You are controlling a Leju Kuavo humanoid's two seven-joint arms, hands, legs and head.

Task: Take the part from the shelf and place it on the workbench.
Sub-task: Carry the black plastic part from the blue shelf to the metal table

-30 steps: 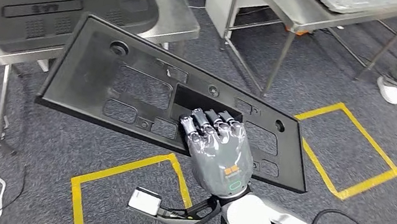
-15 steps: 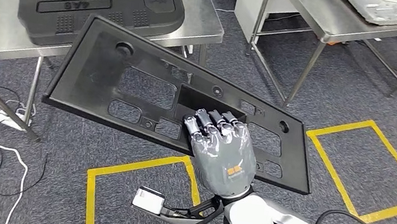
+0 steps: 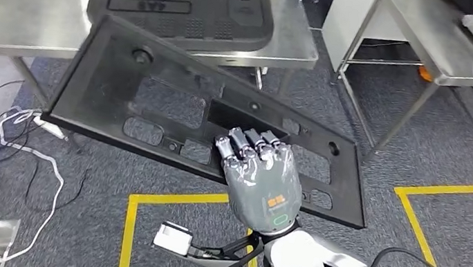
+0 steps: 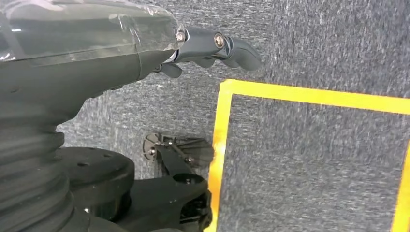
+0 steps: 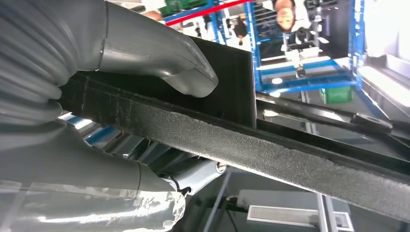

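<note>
Part (image 3: pixel 154 101) tilted over floor, right hand (image 3: pixel 261 179) fingers (image 3: pixel 246 142) hooked in its cutout, thumb beneath.

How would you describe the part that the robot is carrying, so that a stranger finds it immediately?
Start at the steel workbench at the upper left. Just in front of it, the right hand holds a flat black panel above the carpet. Unlike the ribbed black cover lying on the bench, it has many cut-out openings.

The right hand (image 3: pixel 260 182) covers the near rim of the black panel (image 3: pixel 154 104) beneath its palm. Beyond the hand, the panel's far corner hides part of the bench (image 3: pixel 27 13) edge. The raised lettering on the moulded cover (image 3: pixel 188 11) there is perhaps too small to read.
</note>
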